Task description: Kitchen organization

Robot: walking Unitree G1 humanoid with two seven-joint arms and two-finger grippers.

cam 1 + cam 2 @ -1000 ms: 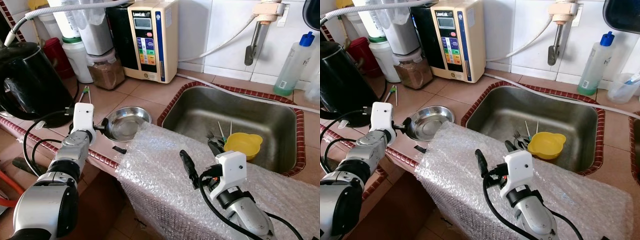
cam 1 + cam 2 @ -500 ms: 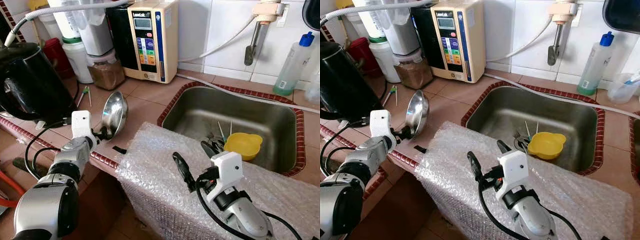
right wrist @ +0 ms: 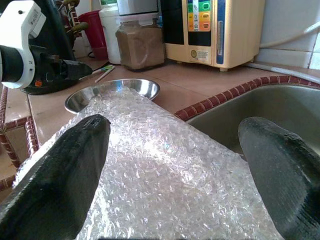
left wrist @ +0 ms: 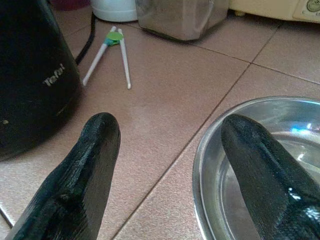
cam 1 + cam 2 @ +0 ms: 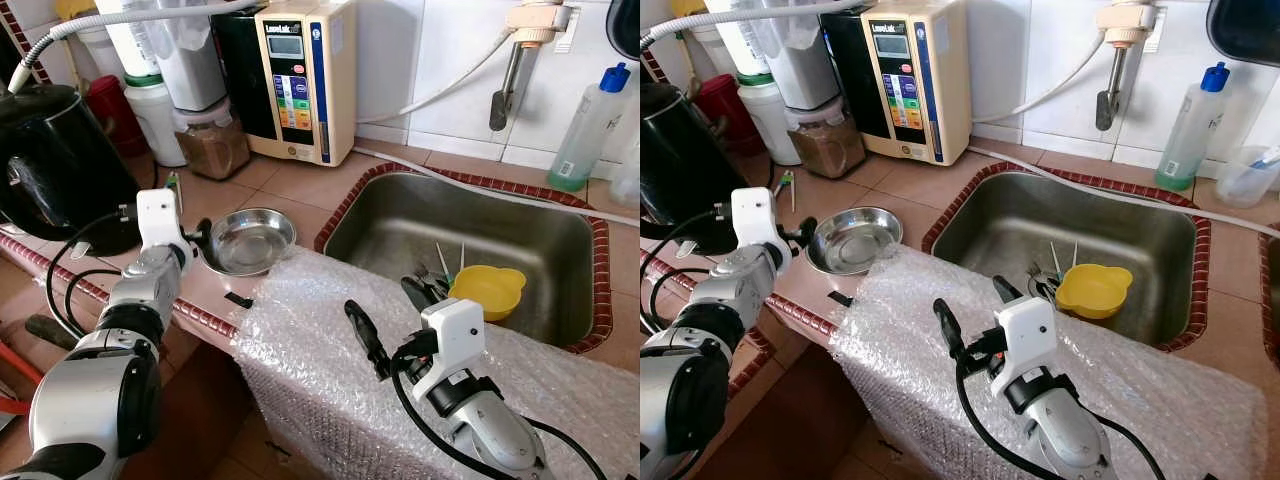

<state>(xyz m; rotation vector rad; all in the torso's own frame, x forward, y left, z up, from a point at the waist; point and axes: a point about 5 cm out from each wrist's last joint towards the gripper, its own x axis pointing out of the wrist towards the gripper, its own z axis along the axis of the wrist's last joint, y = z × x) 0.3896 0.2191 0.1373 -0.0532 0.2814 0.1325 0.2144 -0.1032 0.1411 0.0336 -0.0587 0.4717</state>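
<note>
I have the left claw point(image 4: 165, 165) open astride the steel bowl point(image 5: 248, 240) rim; right claw point(image 3: 175, 165) open above the bubble wrap point(image 5: 330, 330) beside that bowl

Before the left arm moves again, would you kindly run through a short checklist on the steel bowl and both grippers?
1. Shallow round steel bowl lies flat on the tiled counter: ok.
2. Left gripper open, one finger over the bowl's rim: ok.
3. Bowl gripped: not ok, fingers apart.
4. Black electric kettle close beside the left arm: cannot tell clearance.
5. Right gripper open above the bubble wrap sheet, holding nothing: ok.
</note>
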